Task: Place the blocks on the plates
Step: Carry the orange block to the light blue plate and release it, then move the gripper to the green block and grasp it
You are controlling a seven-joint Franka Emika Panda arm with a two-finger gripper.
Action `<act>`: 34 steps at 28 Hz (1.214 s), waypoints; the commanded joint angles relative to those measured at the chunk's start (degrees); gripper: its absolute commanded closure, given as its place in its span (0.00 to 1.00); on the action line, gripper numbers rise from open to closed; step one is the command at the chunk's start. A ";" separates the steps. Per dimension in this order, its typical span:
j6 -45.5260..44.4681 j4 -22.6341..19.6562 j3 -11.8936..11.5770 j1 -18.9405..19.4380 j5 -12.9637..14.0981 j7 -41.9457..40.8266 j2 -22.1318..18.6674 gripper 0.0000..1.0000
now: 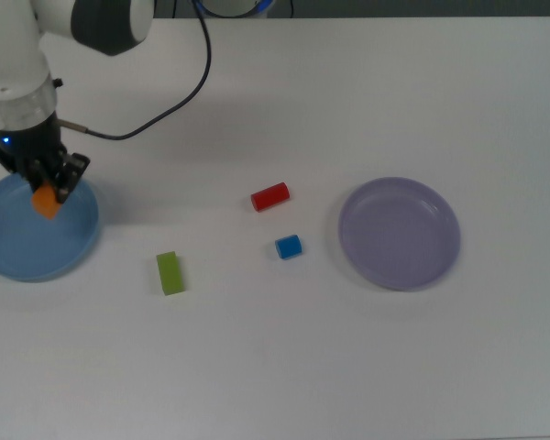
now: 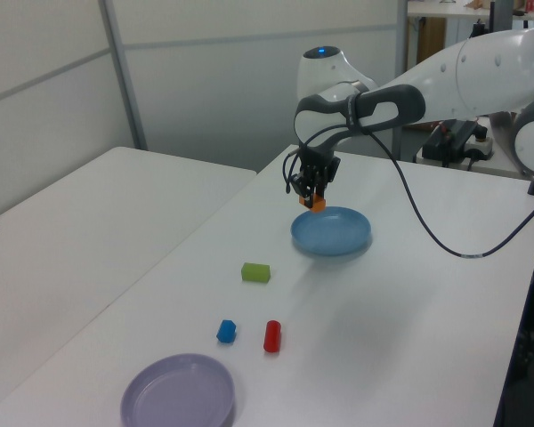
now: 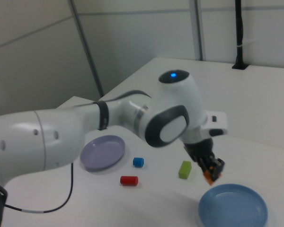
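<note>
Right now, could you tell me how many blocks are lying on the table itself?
3: the green block, the red block and the blue block, all between the plates.

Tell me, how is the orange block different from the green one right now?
The orange block is held up in the air by the robot's gripper, jaws shut on it, over the light blue plate; the green block lies untouched on the white table. The orange one looks short and stubby, while the green one is a longer oblong. Both are small, solid-coloured, and neither rests on a plate yet.
</note>
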 commanded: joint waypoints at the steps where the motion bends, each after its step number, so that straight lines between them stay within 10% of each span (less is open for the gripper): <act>1: 5.41 0.23 -1.63 0.30 -1.58 0.37 4.37 0.99; 17: 5.33 -1.27 -2.86 -0.40 -2.98 -0.06 6.31 0.55; 24: 5.15 -1.27 -2.86 0.21 -2.98 0.20 6.49 0.01; 34: 5.41 -0.13 0.29 8.28 -2.02 0.46 6.13 0.00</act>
